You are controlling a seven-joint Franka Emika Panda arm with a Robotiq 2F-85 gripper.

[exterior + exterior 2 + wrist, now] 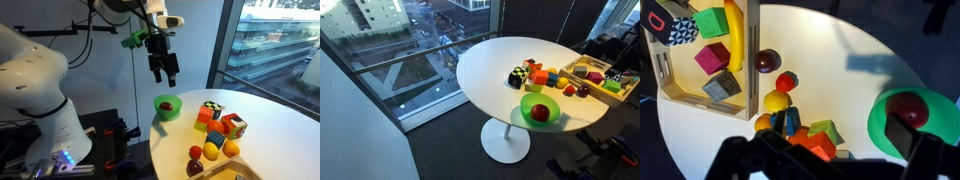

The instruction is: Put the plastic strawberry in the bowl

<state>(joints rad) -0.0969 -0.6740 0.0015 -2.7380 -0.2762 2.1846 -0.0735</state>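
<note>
The green bowl (pixel 167 108) stands near the table's edge and shows in both exterior views (pixel 527 103). A red rounded fruit, the plastic apple (pixel 540 113), lies inside it. In the wrist view the bowl (pixel 878 122) is at the right with the apple (pixel 910 106) in it, partly behind one finger. My gripper (pixel 164 72) hangs well above the bowl, open and empty. In the wrist view its dark fingers (pixel 838 142) frame the bottom of the picture.
A row of toy fruits lies on the white table (pixel 830 60): maroon (pixel 766 62), red-orange (pixel 787 82), yellow (pixel 777 101), orange (pixel 763 123). Coloured blocks (pixel 823 133) sit beside them. A wooden tray (pixel 748 60) holding blocks is at the left in the wrist view.
</note>
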